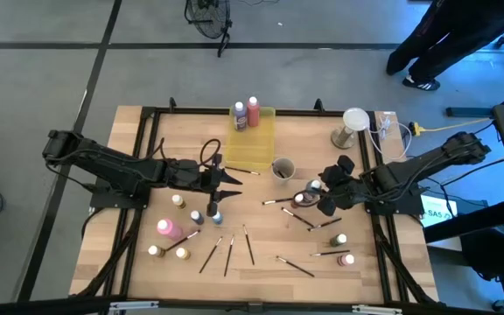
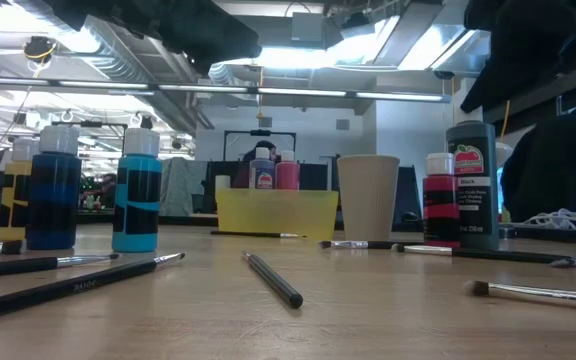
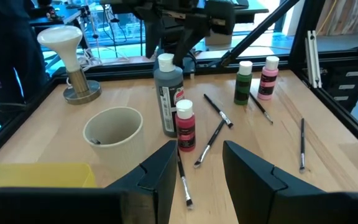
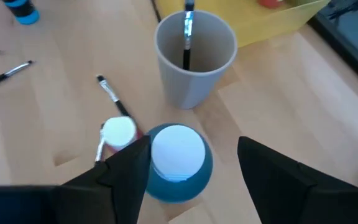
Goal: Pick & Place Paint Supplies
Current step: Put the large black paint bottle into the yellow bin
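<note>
Grey floor (image 1: 42, 79) w/ dark seams round the table (image 1: 147, 254); fan (image 1: 206, 16) beyond it; ceiling lights (image 2: 298, 55) overhead.

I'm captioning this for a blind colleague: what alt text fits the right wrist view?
The right gripper straddles a white-capped dark bottle from above, fingers open either side. Just beyond stand a smaller white-capped bottle and a grey cup holding one brush, on a wooden table.

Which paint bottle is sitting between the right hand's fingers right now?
The tall dark bottle with the white cap, next to the grey cup. The right hand straddles it with fingers open; the small red bottle stands just outside them.
</note>
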